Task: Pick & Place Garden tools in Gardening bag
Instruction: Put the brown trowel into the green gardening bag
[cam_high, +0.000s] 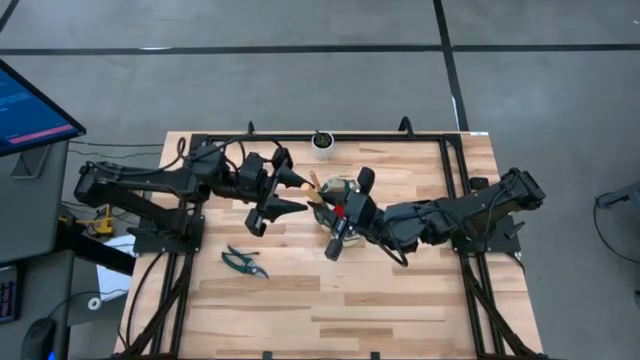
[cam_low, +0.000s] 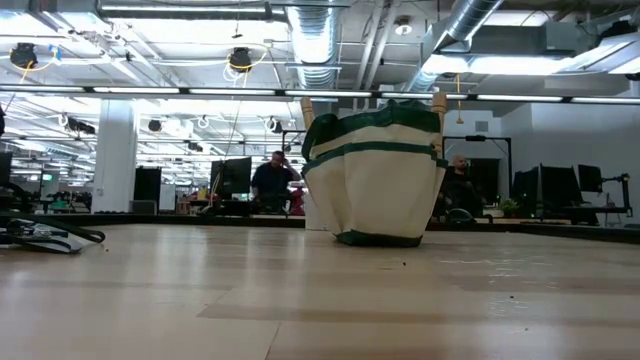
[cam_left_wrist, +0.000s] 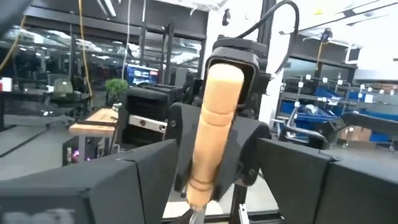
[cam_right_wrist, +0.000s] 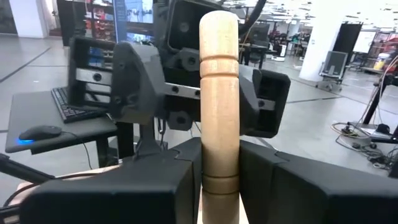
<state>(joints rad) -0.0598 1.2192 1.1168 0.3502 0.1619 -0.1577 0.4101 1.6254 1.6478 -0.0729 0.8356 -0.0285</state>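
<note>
The cream cloth gardening bag with dark green trim (cam_low: 375, 170) stands upright near the middle of the wooden table (cam_high: 400, 300). Two light wooden handles poke up out of its top, so I think at least two tools are already in it.

The left gripper (cam_high: 296, 193) is just beside the bag, and its fingers are spread apart. In the left wrist view a light wooden trowel handle (cam_left_wrist: 214, 124) stands between the fingers, and I cannot tell if they touch it.

The right gripper (cam_right_wrist: 219, 168) is over the bag, squeezed tight on the same light wooden trowel handle (cam_right_wrist: 219, 93).

The dark-handled pruning shears (cam_high: 243, 262) lie on the table, well apart from the bag. They are left to do.

The small white pot with a green plant (cam_high: 322, 144) sits near the bag, toward the table's far edge.
</note>
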